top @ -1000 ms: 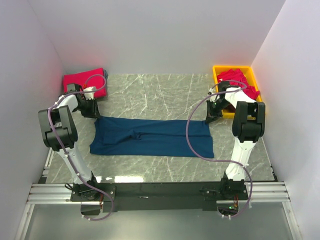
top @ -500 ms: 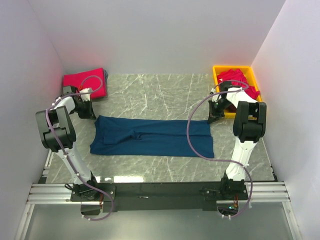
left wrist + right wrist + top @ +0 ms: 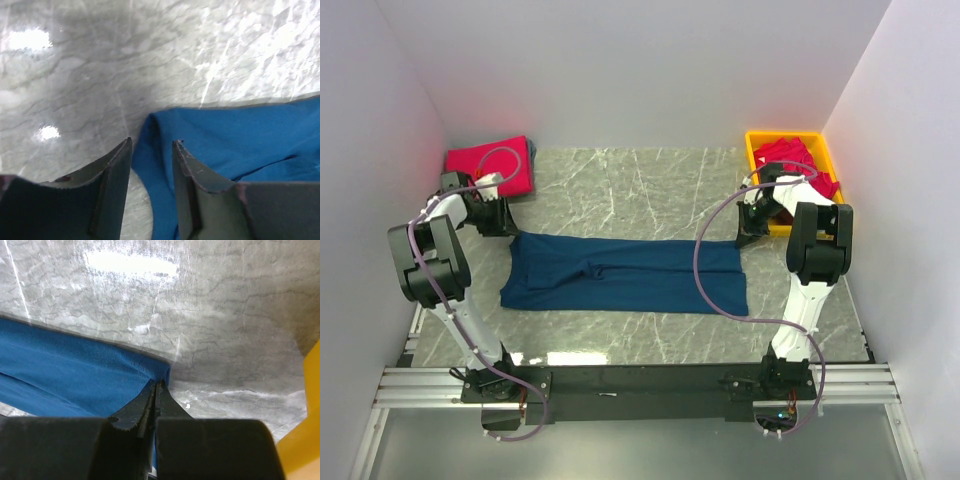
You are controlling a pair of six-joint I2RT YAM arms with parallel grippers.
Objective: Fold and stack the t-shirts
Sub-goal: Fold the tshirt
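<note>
Near the back-left corner lies a folded red-pink t-shirt (image 3: pixel 488 165). The left gripper (image 3: pixel 152 143) hangs partly open and empty over the far left corner of the navy t-shirt (image 3: pixel 625 272), which is folded lengthwise on the marble table (image 3: pixel 620 190). The right gripper (image 3: pixel 157 384) is pinched tight on its far right corner, beside the yellow bin (image 3: pixel 782 136) holding red-pink shirts (image 3: pixel 795 158).

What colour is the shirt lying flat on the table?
Navy blue t-shirt, clearest in top external view.
</note>
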